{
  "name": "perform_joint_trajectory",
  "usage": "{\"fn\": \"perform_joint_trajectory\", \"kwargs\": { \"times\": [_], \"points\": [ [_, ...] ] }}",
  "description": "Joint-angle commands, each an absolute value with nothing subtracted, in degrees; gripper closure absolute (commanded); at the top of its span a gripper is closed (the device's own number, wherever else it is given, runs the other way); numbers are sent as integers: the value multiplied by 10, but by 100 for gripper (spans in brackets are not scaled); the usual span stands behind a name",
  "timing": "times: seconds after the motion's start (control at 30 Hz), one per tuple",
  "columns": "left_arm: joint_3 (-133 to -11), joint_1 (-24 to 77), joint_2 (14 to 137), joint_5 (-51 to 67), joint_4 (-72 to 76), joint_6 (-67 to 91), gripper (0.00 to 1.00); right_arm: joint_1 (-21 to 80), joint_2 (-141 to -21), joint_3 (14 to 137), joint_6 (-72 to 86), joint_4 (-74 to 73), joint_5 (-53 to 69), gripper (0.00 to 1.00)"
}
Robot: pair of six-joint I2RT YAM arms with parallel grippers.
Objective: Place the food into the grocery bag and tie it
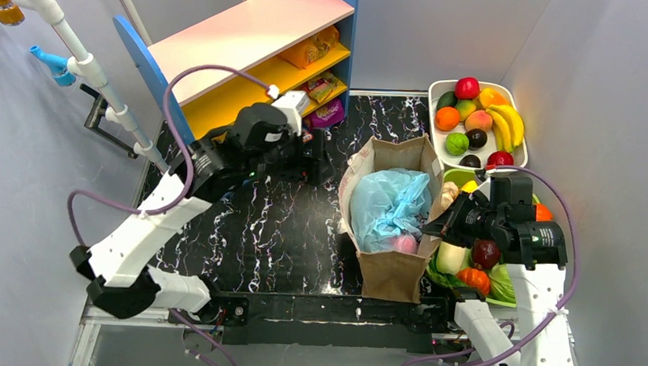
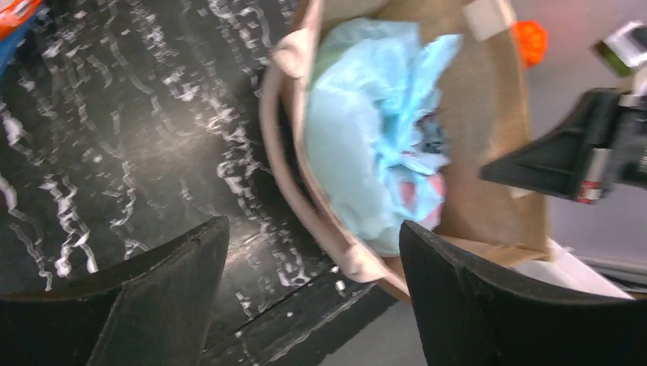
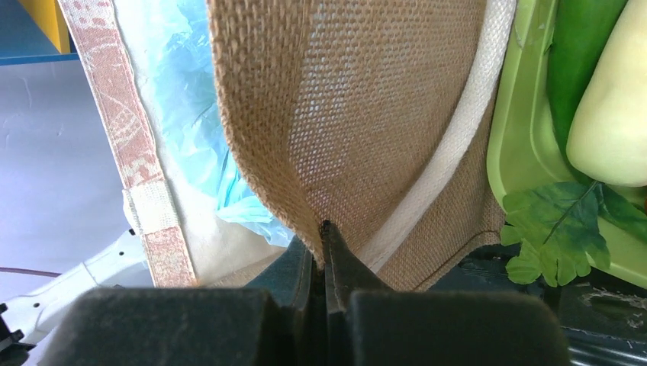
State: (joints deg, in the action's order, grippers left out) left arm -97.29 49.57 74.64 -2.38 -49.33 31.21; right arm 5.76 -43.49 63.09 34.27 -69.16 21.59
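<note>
The light-blue plastic grocery bag (image 1: 390, 204) lies crumpled inside a brown burlap bag (image 1: 391, 272) at the table's middle right. Something pink-red (image 1: 405, 243) shows through the plastic at its near end; it also shows in the left wrist view (image 2: 422, 194). No teal-and-white packet shows. My right gripper (image 1: 431, 227) is shut on the burlap bag's right rim (image 3: 305, 137), pinching the cloth between its fingertips (image 3: 326, 229). My left gripper (image 1: 318, 154) is open and empty, above the table left of the burlap bag, its fingers (image 2: 191, 259) wide apart.
A blue-and-yellow shelf (image 1: 253, 40) with several snack packets (image 1: 323, 87) stands at the back left. A white tray (image 1: 437, 90) of plastic fruit is at the back right. A green tray (image 3: 526, 152) of vegetables sits right of the burlap bag. White pipes (image 1: 86, 65) cross the far left.
</note>
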Motion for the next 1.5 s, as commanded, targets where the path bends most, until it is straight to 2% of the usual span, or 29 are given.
{"fn": "perform_joint_trajectory", "kwargs": {
  "times": [0.0,0.13,0.33,0.37,0.47,0.5,0.63,0.7,1.0,1.17,1.33,1.47],
  "points": [
    [-885,475,728,-22,-447,350,21,59,-446,643,339,-688,260,99],
    [-841,475,752,-33,-418,401,24,59,-444,628,338,-675,274,99],
    [-778,475,782,21,-306,467,26,59,-451,613,320,-659,291,99],
    [-776,475,792,22,-300,470,30,59,-453,613,316,-659,292,99],
    [-782,475,825,27,-312,474,60,59,-456,609,307,-658,294,99],
    [-783,475,836,34,-313,477,67,59,-457,608,304,-658,295,99],
    [-783,476,863,87,-283,499,91,59,-463,623,297,-674,300,99],
    [-794,478,870,103,-274,504,100,59,-467,640,298,-680,314,99],
    [-939,480,827,57,-338,415,100,59,-490,732,315,-600,401,99],
    [-962,480,839,114,-314,395,100,75,-502,732,362,-527,432,99],
    [-952,480,860,181,-232,418,100,185,-510,702,423,-427,372,99],
    [-966,480,893,213,-204,433,100,276,-562,709,432,-395,329,99]
  ]
}}
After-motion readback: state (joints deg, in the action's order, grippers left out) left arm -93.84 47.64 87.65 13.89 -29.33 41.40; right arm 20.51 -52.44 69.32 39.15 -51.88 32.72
